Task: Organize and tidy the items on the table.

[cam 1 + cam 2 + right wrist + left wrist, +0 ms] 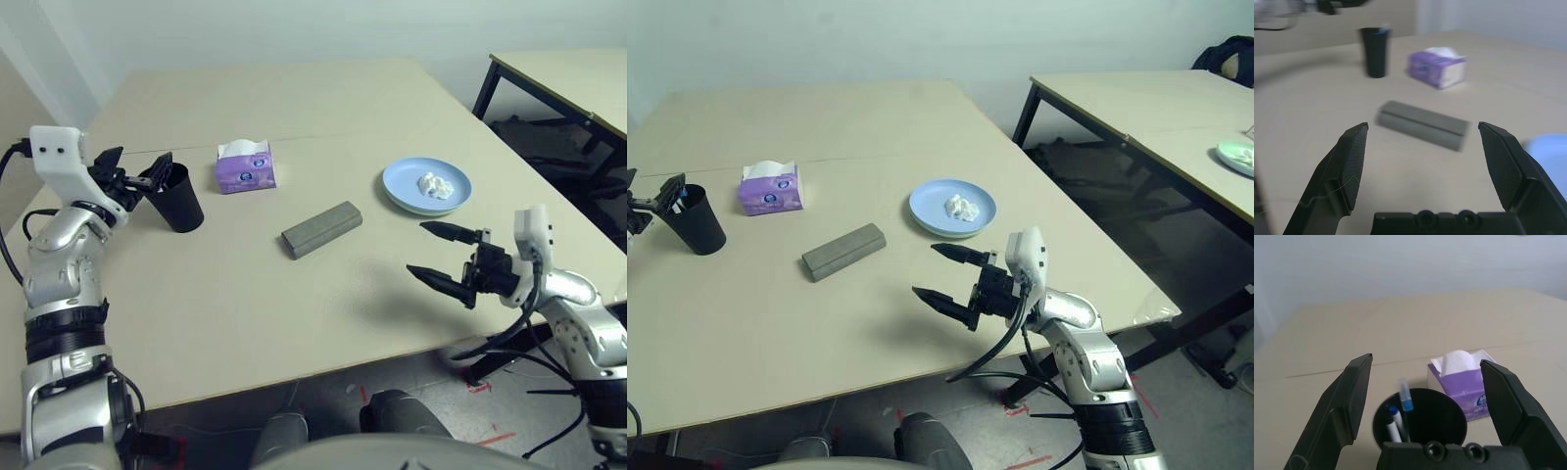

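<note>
pens [1400, 413] inside black cup [1420, 418], seen from left wrist | left hand [132, 176] apart | right hand [436, 253] apart

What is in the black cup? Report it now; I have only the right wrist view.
Observer: The black cup holds two blue-capped pens, standing in it.
Operator: Give me the left pincer's state.
Observer: The left pincer is open at the cup's rim and grips nothing.
Operator: Tell me what lies on the blue plate.
Observer: A white tissue wad sits on the blue plate.
</note>
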Controlling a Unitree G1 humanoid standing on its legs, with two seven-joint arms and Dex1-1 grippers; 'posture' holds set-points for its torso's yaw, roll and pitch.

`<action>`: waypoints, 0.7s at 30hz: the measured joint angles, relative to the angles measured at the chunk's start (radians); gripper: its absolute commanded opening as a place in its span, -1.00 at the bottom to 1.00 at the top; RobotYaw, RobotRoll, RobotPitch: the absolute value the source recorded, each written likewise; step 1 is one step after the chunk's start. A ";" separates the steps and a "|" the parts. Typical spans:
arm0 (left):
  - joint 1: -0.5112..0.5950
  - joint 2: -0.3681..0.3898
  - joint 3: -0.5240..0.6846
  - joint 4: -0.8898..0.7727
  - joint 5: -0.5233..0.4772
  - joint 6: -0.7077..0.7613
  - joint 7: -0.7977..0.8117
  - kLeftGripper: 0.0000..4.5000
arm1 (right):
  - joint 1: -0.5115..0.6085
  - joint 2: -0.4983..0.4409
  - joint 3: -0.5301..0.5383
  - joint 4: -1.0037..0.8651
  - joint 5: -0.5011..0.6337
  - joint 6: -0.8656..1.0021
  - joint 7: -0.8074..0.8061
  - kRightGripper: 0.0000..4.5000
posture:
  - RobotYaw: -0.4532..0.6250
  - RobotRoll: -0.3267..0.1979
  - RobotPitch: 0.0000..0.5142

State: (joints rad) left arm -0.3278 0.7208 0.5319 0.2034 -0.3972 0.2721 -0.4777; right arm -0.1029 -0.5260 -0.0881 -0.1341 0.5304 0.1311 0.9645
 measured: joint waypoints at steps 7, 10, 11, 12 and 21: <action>0.132 -0.002 0.097 -0.114 -0.049 0.046 0.025 0.99 | -0.027 0.028 -0.072 0.049 -0.052 -0.027 -0.171 1.00 | -0.38 0.25 -0.99; 0.191 -0.029 0.123 -0.170 -0.074 0.063 0.036 0.99 | -0.035 0.034 -0.115 0.067 -0.070 -0.033 -0.248 1.00 | -0.37 0.25 -0.97; 0.205 -0.034 0.128 -0.180 -0.077 0.067 0.039 0.99 | -0.035 0.036 -0.130 0.073 -0.072 -0.035 -0.263 1.00 | -0.37 0.25 -0.97; 0.226 -0.038 0.136 -0.195 -0.081 0.070 0.043 0.99 | -0.035 0.036 -0.141 0.079 -0.077 -0.043 -0.285 1.00 | -0.37 0.25 -0.97; 0.369 -0.098 0.161 -0.239 -0.111 0.064 0.042 0.99 | 0.007 0.052 -0.203 0.098 -0.115 -0.102 -0.383 1.00 | -0.37 0.25 -0.97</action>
State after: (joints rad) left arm 0.0415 0.6225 0.6929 -0.0358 -0.5083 0.3364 -0.4355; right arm -0.0958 -0.4744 -0.2907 -0.0363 0.4154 0.0293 0.5811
